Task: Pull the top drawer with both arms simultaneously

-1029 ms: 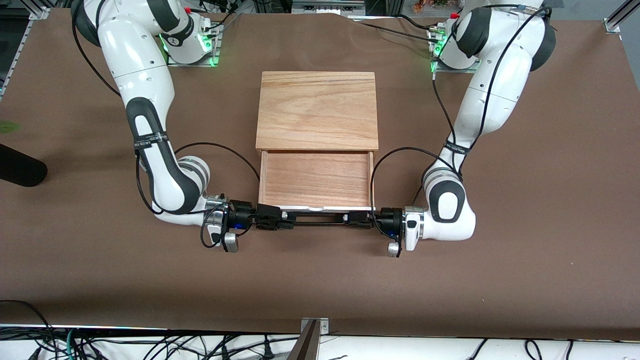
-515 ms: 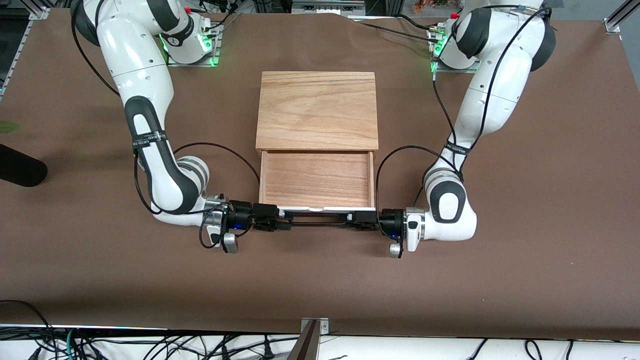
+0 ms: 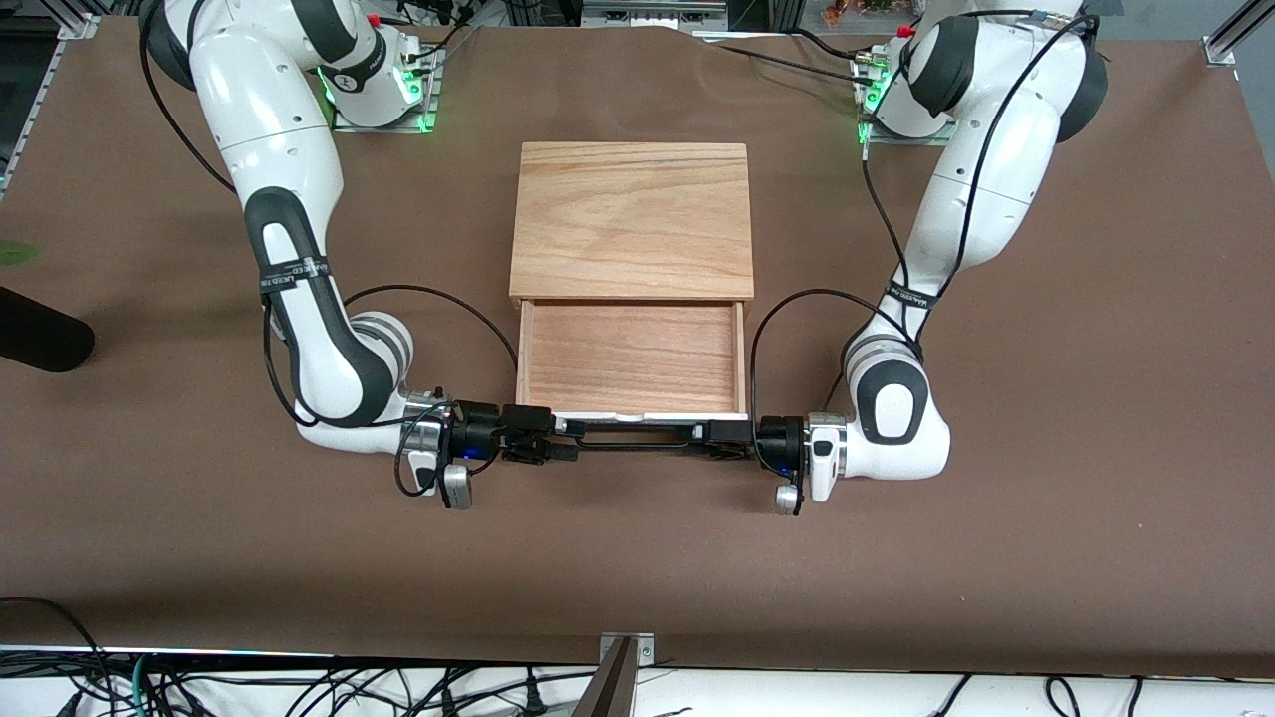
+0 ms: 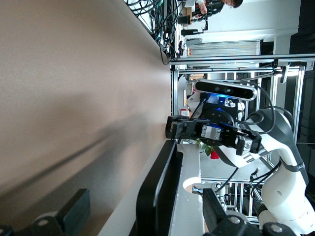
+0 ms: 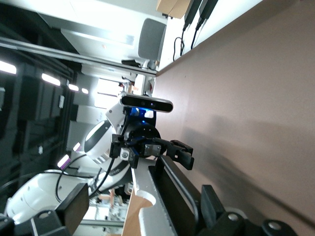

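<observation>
The top drawer [image 3: 633, 358] stands pulled out of the wooden box [image 3: 633, 219], its reddish-wood inside bare. Its white front panel [image 3: 647, 416] carries the long black bar handle [image 3: 633, 439]. My right gripper [image 3: 566, 439] lies level at the handle's end toward the right arm's side, and my left gripper [image 3: 700, 435] at the other end. In the left wrist view the handle [image 4: 158, 189] runs between the open fingers [image 4: 74, 209] with gaps on both sides. In the right wrist view the handle [image 5: 179, 196] likewise sits between open fingers [image 5: 211, 199]. Each wrist view shows the other gripper farther along the handle.
The box stands mid-table on a brown mat [image 3: 637, 568]. Black cables loop from both wrists beside the drawer. A dark object [image 3: 40, 339] lies at the table's edge on the right arm's end. A metal bracket [image 3: 620, 657] sits at the near edge.
Both grippers have slid slightly outward along the handle, each toward its own arm's end. The drawer has not visibly moved.
</observation>
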{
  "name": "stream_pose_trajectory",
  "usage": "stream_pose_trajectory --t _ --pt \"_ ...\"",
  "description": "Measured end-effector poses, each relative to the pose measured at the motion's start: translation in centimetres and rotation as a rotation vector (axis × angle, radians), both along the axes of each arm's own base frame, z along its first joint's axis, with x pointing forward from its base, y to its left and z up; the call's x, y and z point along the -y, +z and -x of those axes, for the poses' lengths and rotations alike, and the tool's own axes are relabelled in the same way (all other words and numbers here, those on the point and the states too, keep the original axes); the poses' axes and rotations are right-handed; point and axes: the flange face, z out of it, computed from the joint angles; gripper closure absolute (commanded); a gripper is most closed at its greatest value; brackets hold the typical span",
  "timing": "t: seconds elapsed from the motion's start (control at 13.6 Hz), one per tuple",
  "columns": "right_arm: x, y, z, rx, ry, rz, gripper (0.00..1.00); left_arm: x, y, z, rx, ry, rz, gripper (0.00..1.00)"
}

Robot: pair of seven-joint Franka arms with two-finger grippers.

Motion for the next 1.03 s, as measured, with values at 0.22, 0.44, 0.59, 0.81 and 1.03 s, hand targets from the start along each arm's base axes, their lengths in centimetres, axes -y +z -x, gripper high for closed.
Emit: stream_pose_trajectory --t 0.22,0.44,0.59,0.81,1.03 --pt "1.1 0.4 -0.4 0.058 0.063 0.11 0.0 -0.3 0.9 -0.6 0.017 0.005 0.006 0.0" --pt "3.1 2.0 -1.7 0.169 0.159 0.289 0.0 -1.6 2.7 -1.3 0.037 -0.017 0.039 0.0" --pt "3.7 3.7 -2.3 0.23 0.202 0.367 0.0 -3.2 3.8 -1.8 0.063 -0.05 0.02 0.0" --pt "5.2 6.0 -2.9 0.288 0.261 0.502 0.0 -6.3 6.3 -2.5 0.137 -0.12 -0.11 0.0" --pt "7.1 9.0 -2.9 0.333 0.35 0.675 0.0 -9.7 8.7 -3.0 0.193 -0.179 -0.242 0.0"
